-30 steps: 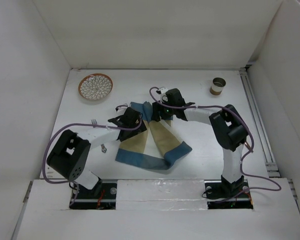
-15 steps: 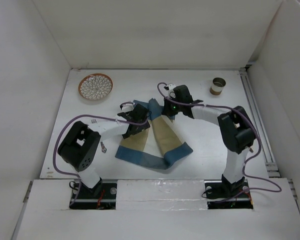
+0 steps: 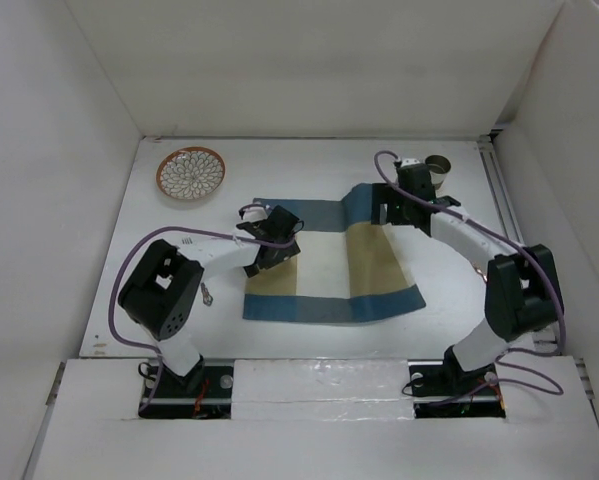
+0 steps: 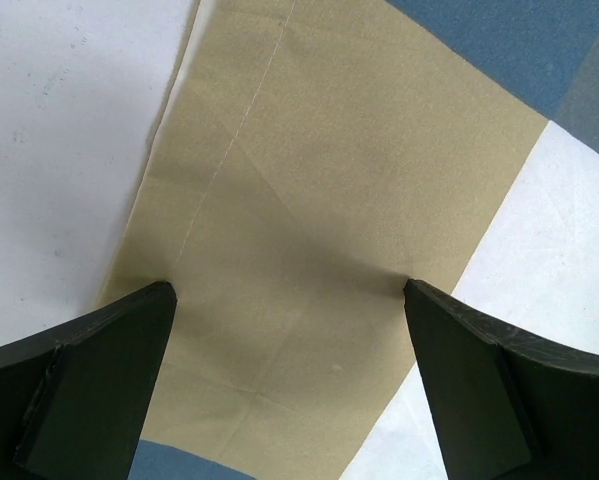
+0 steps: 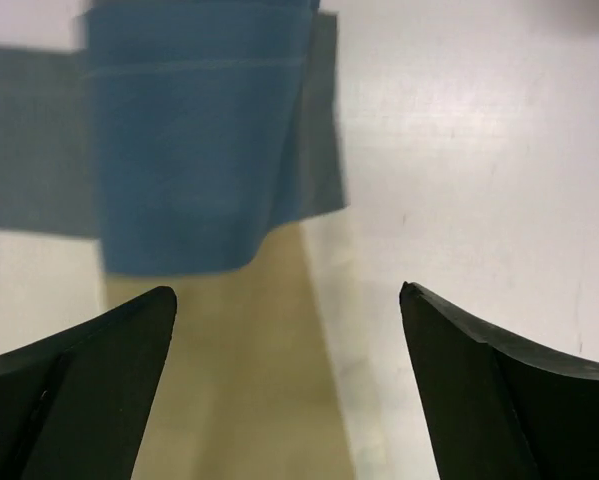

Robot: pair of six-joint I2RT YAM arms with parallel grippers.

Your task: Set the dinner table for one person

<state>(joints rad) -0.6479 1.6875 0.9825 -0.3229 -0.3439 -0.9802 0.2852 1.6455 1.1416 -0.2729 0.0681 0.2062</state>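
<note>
Step in hand: laying out the placemat (image 3: 319,310). It lies at the centre of the dinner table (image 3: 279,165), the white tabletop that fills the overhead view inside its white walls. The cloth is spread nearly flat. One fault is noted: its upper right corner (image 3: 364,205) is doubled over, and in the right wrist view it shows as a blue fold (image 5: 194,150) at the upper left of the frame.

Left gripper (image 3: 269,250): released, with the jaws wide apart above the tan panel at the left of the cloth (image 4: 289,290) and nothing between them.

Right gripper (image 3: 389,210): also released (image 5: 287,290), poised just beside the folded corner. The fold lies ahead of the jaws, not inside them.

Items not yet placed: a patterned plate (image 3: 190,172) at the upper left and a cup (image 3: 437,171) at the upper right. Both sit off the cloth.

Assessment: the task is at an early stage. The next move most likely calls for the right gripper to pinch the doubled corner and draw it toward the upper right until it lies flat. The left gripper may need to pin the cloth while this is done. The plate would follow.
</note>
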